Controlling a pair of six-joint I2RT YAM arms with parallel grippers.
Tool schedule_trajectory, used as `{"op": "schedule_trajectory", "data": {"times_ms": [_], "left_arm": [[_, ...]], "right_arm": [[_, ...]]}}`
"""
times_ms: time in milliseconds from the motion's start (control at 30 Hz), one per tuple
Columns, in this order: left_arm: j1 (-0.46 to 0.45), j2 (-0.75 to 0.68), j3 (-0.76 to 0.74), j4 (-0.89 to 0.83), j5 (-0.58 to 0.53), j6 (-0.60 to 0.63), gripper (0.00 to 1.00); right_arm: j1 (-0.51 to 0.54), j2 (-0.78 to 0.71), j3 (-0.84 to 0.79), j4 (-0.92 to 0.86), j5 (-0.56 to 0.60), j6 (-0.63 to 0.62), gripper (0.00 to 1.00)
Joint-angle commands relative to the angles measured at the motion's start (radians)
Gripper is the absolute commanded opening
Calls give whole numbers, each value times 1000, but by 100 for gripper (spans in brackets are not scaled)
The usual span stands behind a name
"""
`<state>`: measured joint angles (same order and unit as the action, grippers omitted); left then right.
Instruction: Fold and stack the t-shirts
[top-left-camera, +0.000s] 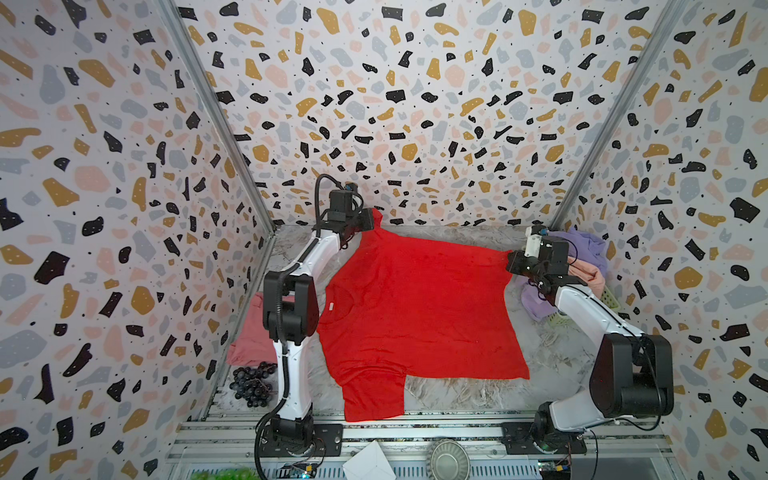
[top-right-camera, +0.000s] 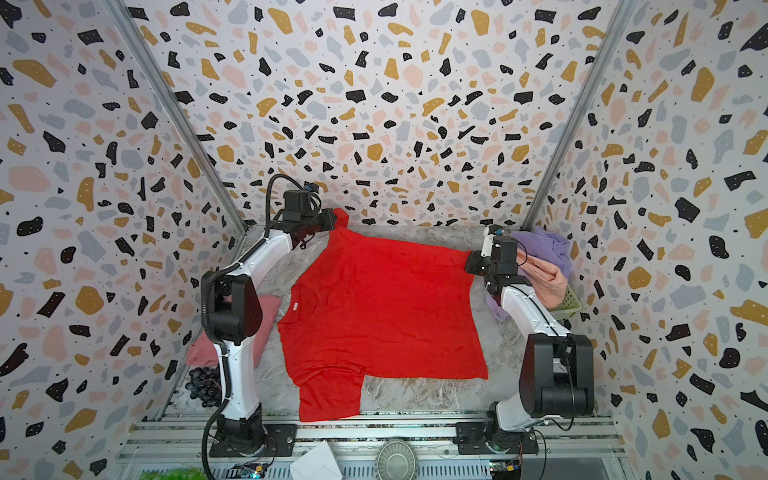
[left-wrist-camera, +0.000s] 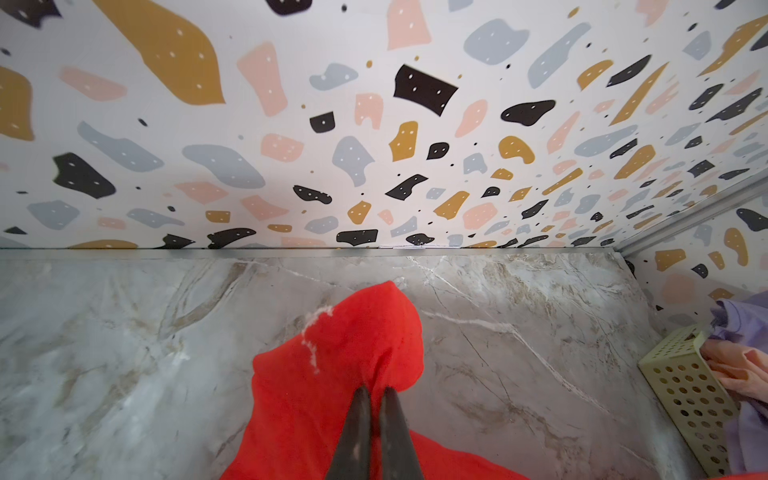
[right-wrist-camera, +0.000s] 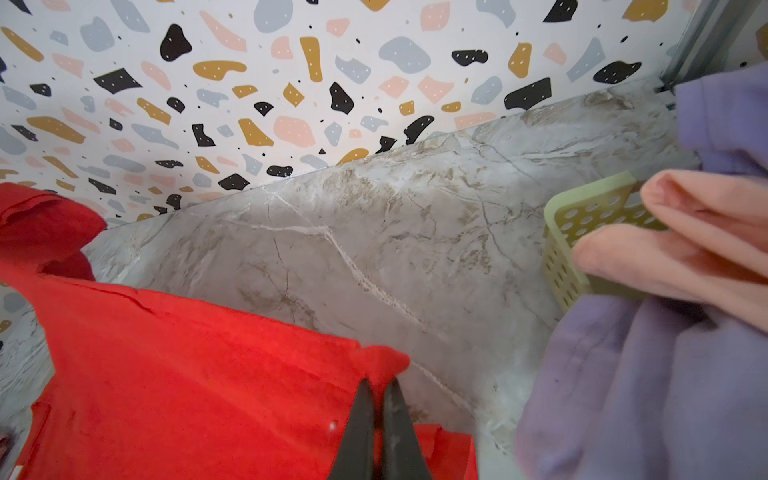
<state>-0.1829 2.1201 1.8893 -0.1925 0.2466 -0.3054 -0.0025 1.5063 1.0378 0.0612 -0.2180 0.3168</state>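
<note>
- Dusty rose pink t-shirt (top-left-camera: 247, 336): 8 o'clock on the marble table (top-left-camera: 457, 395), partly hidden behind the left arm. A bunch of dark grapes (top-left-camera: 251, 384) sits just beside it at 7 o'clock.
- Left gripper (left-wrist-camera: 376, 390): jaws pinched tight on the far sleeve of the red t-shirt (top-left-camera: 419, 307), at the shirt's 11 o'clock.
- Red t-shirt: spread mid-table, collar toward 9 o'clock, near sleeve at 7 o'clock reaching the front edge.
- Handling, judged: light, limp knit that sags between holds. Grip sleeve ends and hem corners, not mid-panel.
- Right gripper (right-wrist-camera: 380, 382): clamped on the far hem corner, 2 o'clock.
- Lavender t-shirt (top-left-camera: 582, 245) and peach t-shirt (top-left-camera: 590, 276): heaped unfolded over the pale green basket (top-left-camera: 609, 299), 3 o'clock.
</note>
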Motion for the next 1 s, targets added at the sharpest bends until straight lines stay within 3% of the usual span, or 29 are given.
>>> {"op": "schedule_trajectory", "data": {"times_ms": [0,533,967], "left_arm": [[22,-85,-42,-23,-60,54,0],[31,-281,-172,-77,-127,106,0],[31,-155,-58,-87,-97,98,0]], "right_arm": [[-21,16,47,44,-6,20,0],[-67,58,67,109,-60,66,0],[-78,193,146,145,-99,67,0]]}}
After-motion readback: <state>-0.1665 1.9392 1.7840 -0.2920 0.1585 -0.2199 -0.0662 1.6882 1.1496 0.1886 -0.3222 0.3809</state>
